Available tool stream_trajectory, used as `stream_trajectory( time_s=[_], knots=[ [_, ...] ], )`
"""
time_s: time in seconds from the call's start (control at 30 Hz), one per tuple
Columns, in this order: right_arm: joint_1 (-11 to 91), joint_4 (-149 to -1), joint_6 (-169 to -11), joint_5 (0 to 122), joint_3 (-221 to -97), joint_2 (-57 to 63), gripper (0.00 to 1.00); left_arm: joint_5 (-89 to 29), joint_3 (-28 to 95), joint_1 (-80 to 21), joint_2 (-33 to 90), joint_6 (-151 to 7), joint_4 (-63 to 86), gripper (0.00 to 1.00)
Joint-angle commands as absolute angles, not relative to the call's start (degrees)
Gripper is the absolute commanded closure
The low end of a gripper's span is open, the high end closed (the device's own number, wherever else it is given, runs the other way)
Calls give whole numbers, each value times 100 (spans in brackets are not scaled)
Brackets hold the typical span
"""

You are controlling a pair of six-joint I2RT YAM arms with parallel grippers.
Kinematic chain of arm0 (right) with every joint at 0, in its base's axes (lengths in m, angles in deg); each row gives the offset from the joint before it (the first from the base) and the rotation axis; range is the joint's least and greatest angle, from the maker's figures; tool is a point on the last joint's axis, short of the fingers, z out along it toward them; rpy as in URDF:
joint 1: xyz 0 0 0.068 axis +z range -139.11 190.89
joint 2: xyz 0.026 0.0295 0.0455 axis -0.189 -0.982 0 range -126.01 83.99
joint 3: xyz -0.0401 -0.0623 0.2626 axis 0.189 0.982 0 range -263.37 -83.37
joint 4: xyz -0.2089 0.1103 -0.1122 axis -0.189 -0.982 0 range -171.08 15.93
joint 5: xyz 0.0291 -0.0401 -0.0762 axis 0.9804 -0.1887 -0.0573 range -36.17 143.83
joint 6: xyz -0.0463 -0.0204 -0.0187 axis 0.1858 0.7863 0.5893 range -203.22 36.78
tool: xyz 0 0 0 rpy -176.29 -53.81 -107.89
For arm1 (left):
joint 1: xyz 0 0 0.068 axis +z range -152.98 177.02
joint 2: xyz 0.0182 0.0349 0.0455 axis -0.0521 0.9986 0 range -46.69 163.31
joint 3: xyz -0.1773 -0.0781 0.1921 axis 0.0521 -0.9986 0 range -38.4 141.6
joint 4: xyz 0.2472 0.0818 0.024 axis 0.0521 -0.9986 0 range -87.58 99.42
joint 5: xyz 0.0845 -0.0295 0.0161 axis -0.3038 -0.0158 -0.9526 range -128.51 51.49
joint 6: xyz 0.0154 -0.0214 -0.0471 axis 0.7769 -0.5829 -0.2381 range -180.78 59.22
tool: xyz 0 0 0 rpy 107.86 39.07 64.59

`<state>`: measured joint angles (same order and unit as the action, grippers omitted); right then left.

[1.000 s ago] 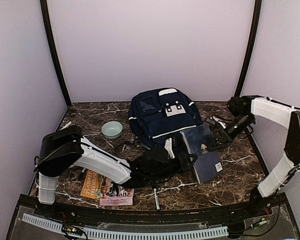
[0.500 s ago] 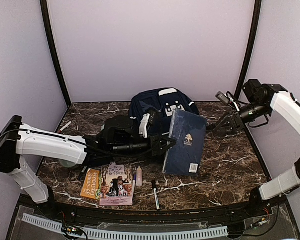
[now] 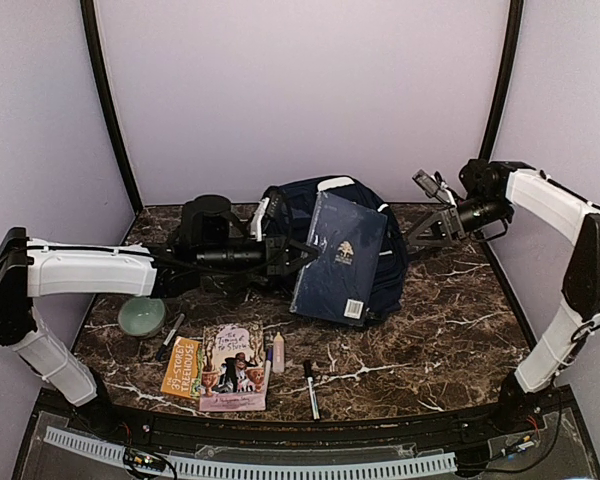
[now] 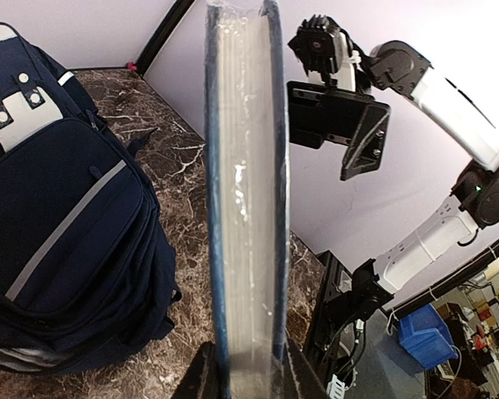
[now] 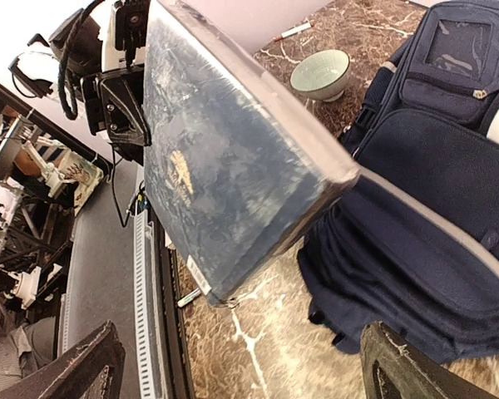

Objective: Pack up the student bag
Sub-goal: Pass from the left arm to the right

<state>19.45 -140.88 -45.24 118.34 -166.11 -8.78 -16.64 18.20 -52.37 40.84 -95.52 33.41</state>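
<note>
Left arm stretched across, left pincer [image 3: 298, 250] clamping notebook [image 3: 340, 255] edge. Right arm bent inward, right pincer [image 3: 422, 231] gaping, empty.

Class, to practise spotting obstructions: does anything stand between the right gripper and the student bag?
Partly. The blue notebook, clamped in the left gripper, hangs across the front of the student bag. The bag's side nearest the open right gripper looks unobstructed.
</note>
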Motion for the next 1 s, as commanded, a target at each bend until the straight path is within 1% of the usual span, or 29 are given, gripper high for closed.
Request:
stream_trajectory(
  time_s=[0.0,0.1,0.17,0.23,0.3,0.4,0.6,0.73,0.83,0.97],
  knots=[
    [1953,-13566,-4634,12720,-16980,-1421,2,-304,2356,-4788,4192,-9689,4517,100],
    [2096,-12769,-5374,12750,-16915,-1580,5,-124,2398,-4624,4321,-9813,4711,100],
    [2238,-11512,-6536,12444,-16551,-1451,6,-73,2409,-4548,4420,-9908,4858,100],
    [2413,-9873,-7543,12217,-15927,-1204,6,-21,2436,-4514,4512,-10085,5110,100],
    [2544,-9046,-8125,12129,-15574,-1026,6,-31,2452,-4513,4579,-10179,5217,100],
    [2808,-8367,-8729,11836,-15443,-985,7,-73,2427,-4500,4641,-10341,5504,100],
    [3058,-7302,-8852,11836,-15176,-1034,7,-236,2342,-4500,4644,-10512,5721,100],
    [3082,-5710,-8852,11836,-14512,-783,7,-399,2207,-4500,4580,-10567,5816,100],
    [3083,-4838,-8852,11836,-14234,-496,7,-456,2067,-4502,4514,-10591,5907,100],
    [3137,-4693,-8852,11836,-14206,-392,7,-446,1833,-4504,4498,-10712,6176,100]
  ],
)
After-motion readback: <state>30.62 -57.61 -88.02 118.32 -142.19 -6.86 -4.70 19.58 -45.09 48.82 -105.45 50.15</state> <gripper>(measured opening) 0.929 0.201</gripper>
